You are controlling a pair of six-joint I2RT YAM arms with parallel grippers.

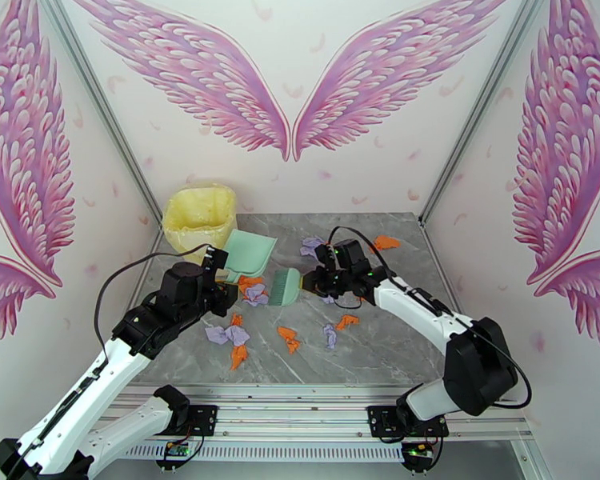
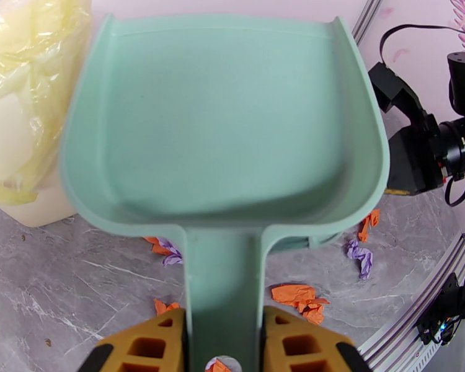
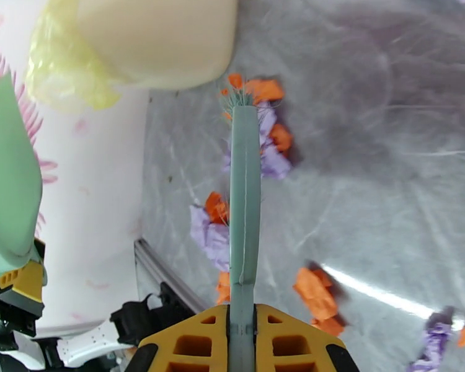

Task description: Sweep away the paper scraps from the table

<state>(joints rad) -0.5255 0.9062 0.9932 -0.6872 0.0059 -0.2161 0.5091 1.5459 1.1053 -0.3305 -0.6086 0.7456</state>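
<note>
Well, paper scraps [image 1: 288, 338]: small crumpled bits, bright orange and pale lavender, strewn over the middle of the surface. A little heap lies just beside the brush head, and a few more sit toward the far edge.
Surface [image 1: 364, 358]: flat grey marble-patterned top with pale veins and a metal rail along its near edge.
Brush [image 1: 284, 287]: mint-green plastic hand brush, left of centre, bristles pointing left. From the right wrist, the bristle tips sit in among orange and lavender bits.
Right gripper [image 1: 312, 280]: closed tight on the brush handle.
Dustpan [image 1: 250, 254]: mint-green plastic dustpan, just left of the brush and tilted, its mouth toward the far wall. Scraps show on the surface under its back edge.
Left gripper [image 1: 214, 262]: clamped on the dustpan handle, a yellow finger [image 2: 152, 348] on each side.
Bin [image 1: 198, 218]: cream bin lined with a yellow plastic bag, far-left corner, just beside the dustpan.
Walls [image 1: 340, 42]: white, painted with big pink wings.
</note>
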